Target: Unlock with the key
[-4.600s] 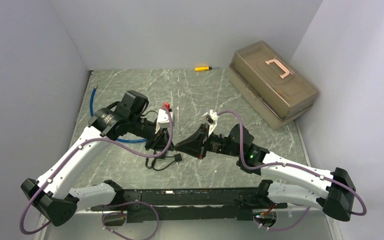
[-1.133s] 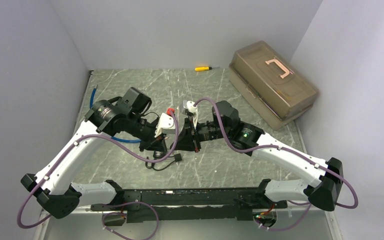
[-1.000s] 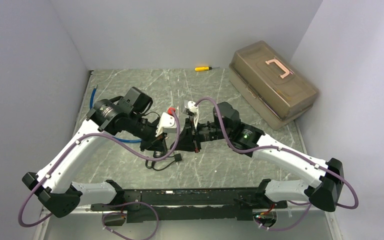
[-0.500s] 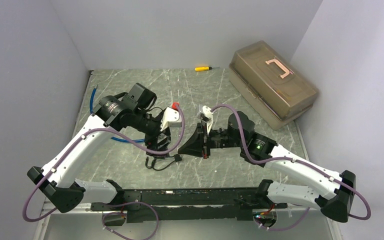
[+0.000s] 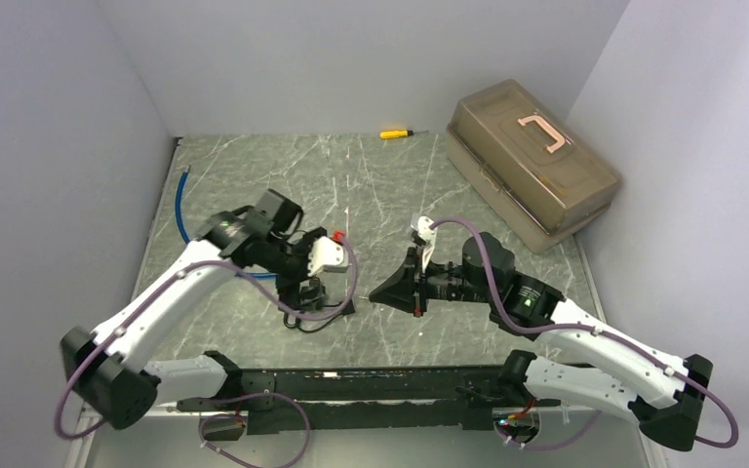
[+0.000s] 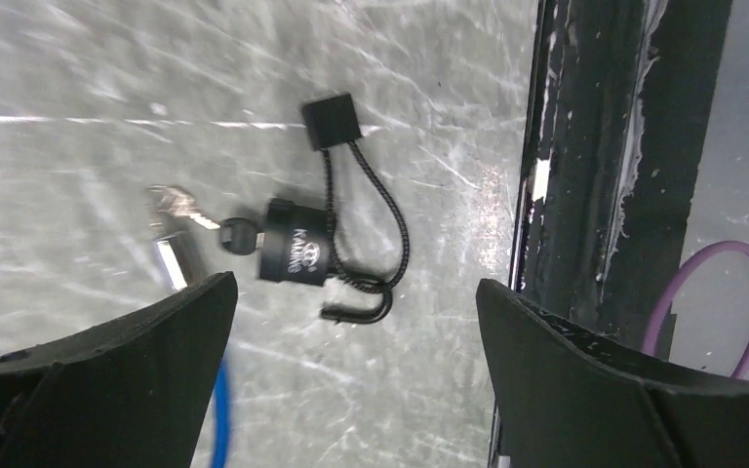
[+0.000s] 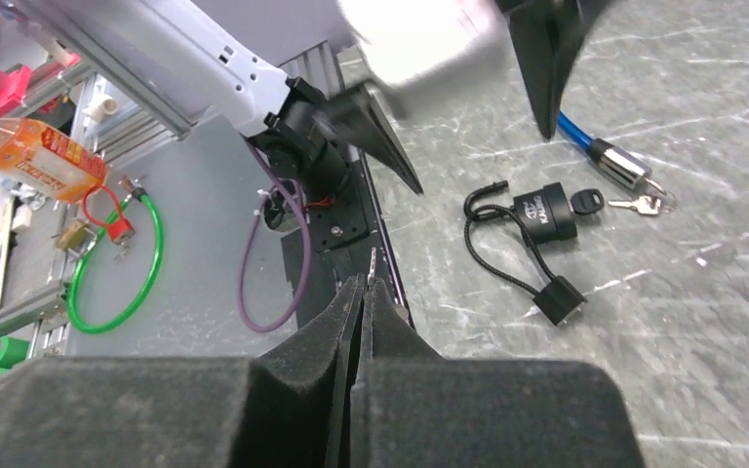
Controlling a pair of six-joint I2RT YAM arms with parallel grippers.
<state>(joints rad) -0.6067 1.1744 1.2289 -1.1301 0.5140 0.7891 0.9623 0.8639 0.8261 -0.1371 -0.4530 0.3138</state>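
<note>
A small black padlock [image 6: 295,255] lies on the marble table [image 5: 380,195]. A black-headed key [image 6: 239,235] sits in its end, with spare keys [image 6: 170,202] on a ring beside it. The shackle [image 6: 356,310] shows as an open hook beside the body. A thin black cord runs from the lock to a square tag [image 6: 332,120]. My left gripper [image 6: 356,283] hovers over the lock, open and holding nothing. The right wrist view shows the same padlock [image 7: 544,213] and key [image 7: 585,202] on the table. My right gripper [image 7: 366,283] is shut on a thin metal piece, right of the lock.
A blue cable [image 5: 180,200] with a silver end [image 7: 624,171] lies left of the lock. The black base rail [image 5: 371,382] runs along the near edge. A brown toolbox [image 5: 532,161] stands back right, and a yellow screwdriver [image 5: 395,133] lies at the back wall.
My left gripper has opened and come down over the padlock, which already lay on the table. The right arm has drawn back to the right, jaws still shut.
</note>
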